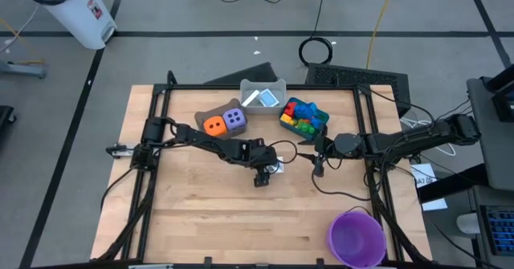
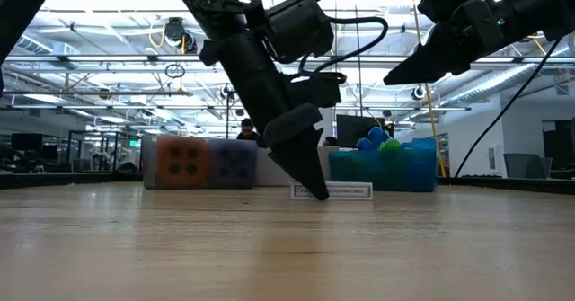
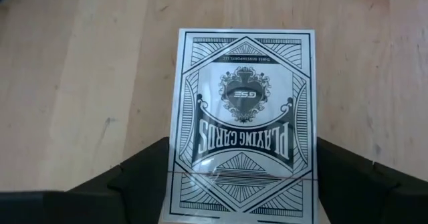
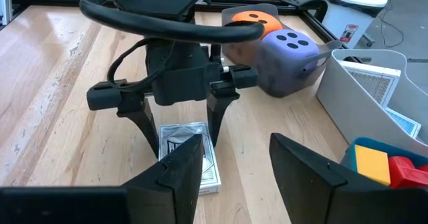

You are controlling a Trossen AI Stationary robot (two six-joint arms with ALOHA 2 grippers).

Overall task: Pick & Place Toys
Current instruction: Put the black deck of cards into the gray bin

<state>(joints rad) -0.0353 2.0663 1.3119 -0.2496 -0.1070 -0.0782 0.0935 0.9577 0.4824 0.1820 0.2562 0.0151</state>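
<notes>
Left gripper point(image 1: 263, 175) straddles a card box point(image 3: 244, 117) lying flat on the tabletop point(image 1: 209, 213), fingers apart; right gripper point(image 1: 318, 169) hangs nearby, half-open, empty.

Grey floor point(image 1: 185, 12) with dark lines, white bin point(image 1: 74, 8) (top-left corner), bright ceiling lights point(image 2: 108, 0)

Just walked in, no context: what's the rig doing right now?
The left claw is down at mid-table, fingers open astride a playing-card pack lying flat on the wood, not lifted. The right claw hangs above the table beside it, open and empty. Orange die and purple die sit in the brown bin; bricks fill the blue bin.
</notes>
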